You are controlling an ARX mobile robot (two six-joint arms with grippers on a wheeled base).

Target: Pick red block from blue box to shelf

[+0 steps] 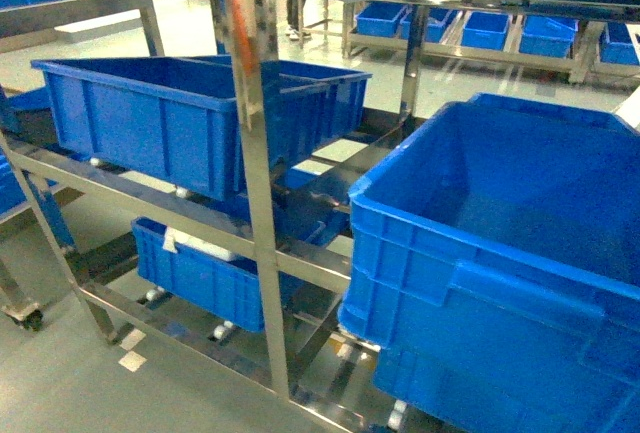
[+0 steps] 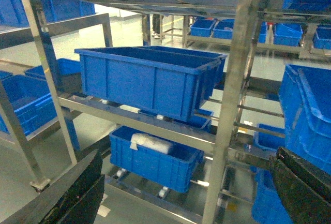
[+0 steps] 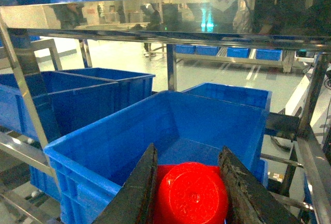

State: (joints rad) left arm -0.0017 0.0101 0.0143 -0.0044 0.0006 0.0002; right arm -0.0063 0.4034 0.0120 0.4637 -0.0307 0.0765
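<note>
In the right wrist view the glossy red block [image 3: 191,195], round stud facing the camera, is clamped between my right gripper's [image 3: 188,157] dark fingers. It hangs in front of a royal-blue crate [image 3: 103,151] that stands on a tier of the stainless-steel shelf [image 3: 170,4]. My left gripper [image 2: 187,157] is open and holds nothing, facing the shelf [image 2: 230,79] from the front. The shelf's upright post [image 1: 250,103] fills the middle of the head view, where neither gripper shows. The blue box is in view.
Ribbed royal-blue crates sit on the shelf: one at the left [image 1: 190,123], a large one at the right [image 1: 500,243], and a lower one [image 2: 155,162] holding a white wrapped bundle [image 2: 150,142]. More racks with crates stand behind. A steel rail runs just above the right gripper.
</note>
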